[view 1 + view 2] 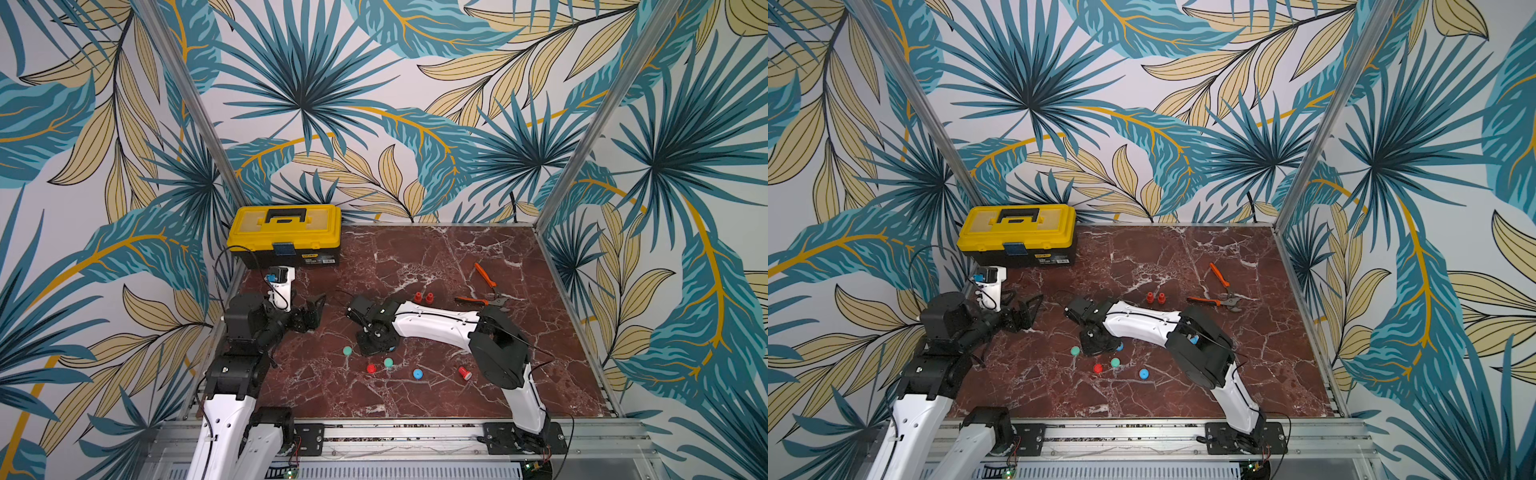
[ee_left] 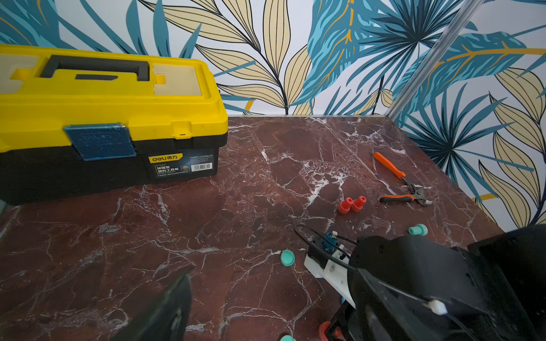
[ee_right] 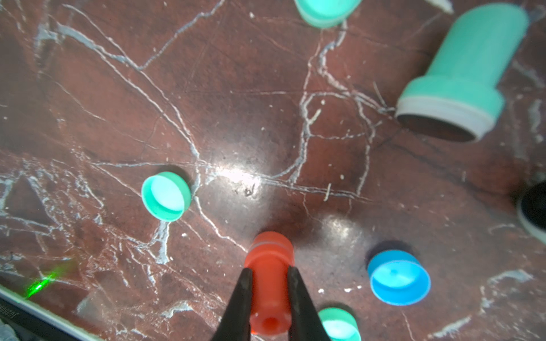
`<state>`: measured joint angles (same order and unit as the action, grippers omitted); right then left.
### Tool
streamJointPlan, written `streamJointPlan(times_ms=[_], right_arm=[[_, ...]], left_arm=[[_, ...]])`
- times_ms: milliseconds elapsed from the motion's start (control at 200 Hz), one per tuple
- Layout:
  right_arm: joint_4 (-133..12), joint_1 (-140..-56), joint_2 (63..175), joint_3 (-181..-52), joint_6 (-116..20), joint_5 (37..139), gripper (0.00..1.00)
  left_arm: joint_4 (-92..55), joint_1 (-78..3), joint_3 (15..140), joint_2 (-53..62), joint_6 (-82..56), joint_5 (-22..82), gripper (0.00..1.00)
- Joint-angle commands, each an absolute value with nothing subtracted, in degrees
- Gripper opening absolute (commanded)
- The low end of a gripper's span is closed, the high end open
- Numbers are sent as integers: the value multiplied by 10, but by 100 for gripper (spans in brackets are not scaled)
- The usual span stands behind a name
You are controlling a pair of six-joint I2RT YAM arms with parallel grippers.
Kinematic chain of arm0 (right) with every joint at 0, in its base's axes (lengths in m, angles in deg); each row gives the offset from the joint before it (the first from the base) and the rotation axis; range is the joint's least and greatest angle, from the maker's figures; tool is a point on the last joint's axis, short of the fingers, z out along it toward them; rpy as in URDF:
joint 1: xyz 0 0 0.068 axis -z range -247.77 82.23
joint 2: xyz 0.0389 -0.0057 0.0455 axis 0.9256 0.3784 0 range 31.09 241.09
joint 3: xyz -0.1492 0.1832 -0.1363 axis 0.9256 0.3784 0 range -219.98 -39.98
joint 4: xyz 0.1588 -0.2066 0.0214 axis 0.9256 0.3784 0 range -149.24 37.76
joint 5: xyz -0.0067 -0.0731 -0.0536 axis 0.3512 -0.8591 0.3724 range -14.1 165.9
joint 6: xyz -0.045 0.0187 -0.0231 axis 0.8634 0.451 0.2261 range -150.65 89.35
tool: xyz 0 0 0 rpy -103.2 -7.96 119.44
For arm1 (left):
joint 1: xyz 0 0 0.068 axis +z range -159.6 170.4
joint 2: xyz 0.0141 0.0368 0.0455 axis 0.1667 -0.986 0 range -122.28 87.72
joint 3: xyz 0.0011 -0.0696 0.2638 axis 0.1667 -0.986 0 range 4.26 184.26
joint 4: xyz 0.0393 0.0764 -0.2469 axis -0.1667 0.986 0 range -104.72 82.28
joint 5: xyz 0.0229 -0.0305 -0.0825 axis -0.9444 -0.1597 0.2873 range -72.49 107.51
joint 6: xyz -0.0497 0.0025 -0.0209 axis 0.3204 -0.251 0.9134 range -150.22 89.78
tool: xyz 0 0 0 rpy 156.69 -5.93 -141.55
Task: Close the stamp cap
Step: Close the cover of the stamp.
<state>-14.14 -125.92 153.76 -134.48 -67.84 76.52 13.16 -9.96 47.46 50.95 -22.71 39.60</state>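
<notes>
My right gripper (image 3: 269, 271) is shut on a red stamp (image 3: 270, 295), gripping its narrow handle. The stamp's wide end, marked by a pale ring, points down close to the marble table (image 3: 236, 103); I cannot tell whether it touches. In both top views this gripper (image 1: 376, 343) (image 1: 1100, 343) hangs over the middle of the table, and the stamp is hidden under it. A red cap (image 1: 371, 368) (image 1: 1098, 368) lies just in front of it. My left gripper (image 1: 316, 313) (image 1: 1027, 313) stands open and empty at the left, both fingers (image 2: 165, 310) showing.
Green caps (image 1: 347, 351) (image 1: 388, 362) (image 3: 166, 196) and blue caps (image 1: 418, 373) (image 3: 399, 277) lie around the right gripper. A green stamp (image 3: 464, 73) and a red one (image 1: 464, 372) lie on their sides. Two red stamps (image 1: 424, 297) stand by orange pliers (image 1: 486, 291). A yellow toolbox (image 1: 286, 232) sits back left.
</notes>
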Motion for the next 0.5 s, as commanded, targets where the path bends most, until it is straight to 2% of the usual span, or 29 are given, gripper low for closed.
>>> streamJointPlan(times_ms=[0, 270, 496], right_arm=[[-48, -1269, 1630, -1350, -657, 701, 7], [5, -1289, 1695, -1400, -643, 672, 7], [-31, -1289, 1663, -1391, -653, 694, 7]], left_arm=[[124, -94, 469, 509, -225, 401, 87], [124, -94, 470, 505, -225, 401, 87], [124, -94, 470, 502, -226, 401, 87]])
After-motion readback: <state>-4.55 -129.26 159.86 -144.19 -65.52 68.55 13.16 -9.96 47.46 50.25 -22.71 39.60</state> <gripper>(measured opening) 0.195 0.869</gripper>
